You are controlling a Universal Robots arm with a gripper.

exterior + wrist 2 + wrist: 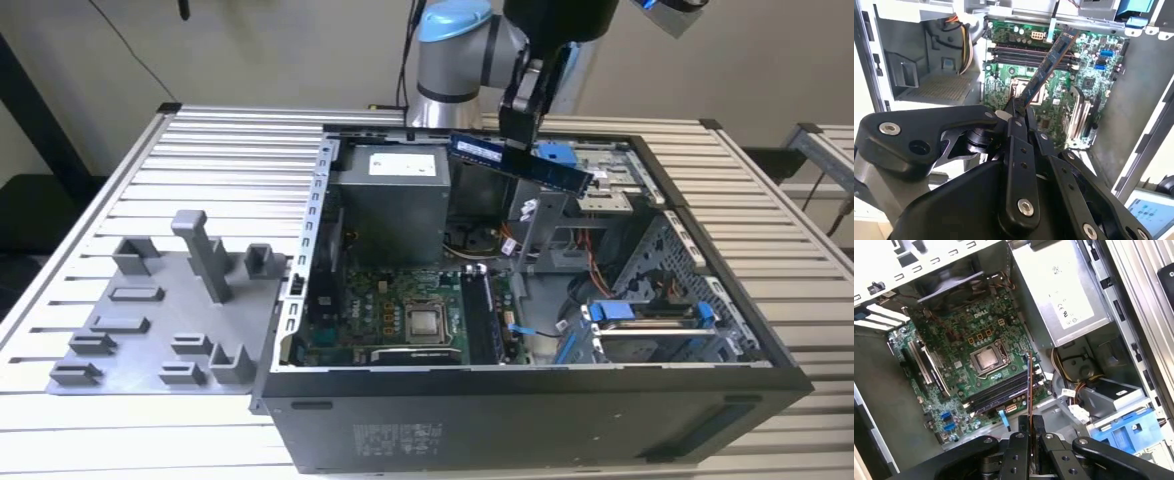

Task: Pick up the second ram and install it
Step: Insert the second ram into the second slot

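The end effector [1019,109] was clamped shut on the middle of the second ram [1050,61], holding it tilted above the open computer case [534,410], apart from its walls. Beyond the stick's free edge lay the motherboard [954,340] and its memory slots [996,390].

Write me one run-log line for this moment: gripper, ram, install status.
gripper: shut on second ram | second ram: in the air over open computer case | install: not yet in a motherboard slot
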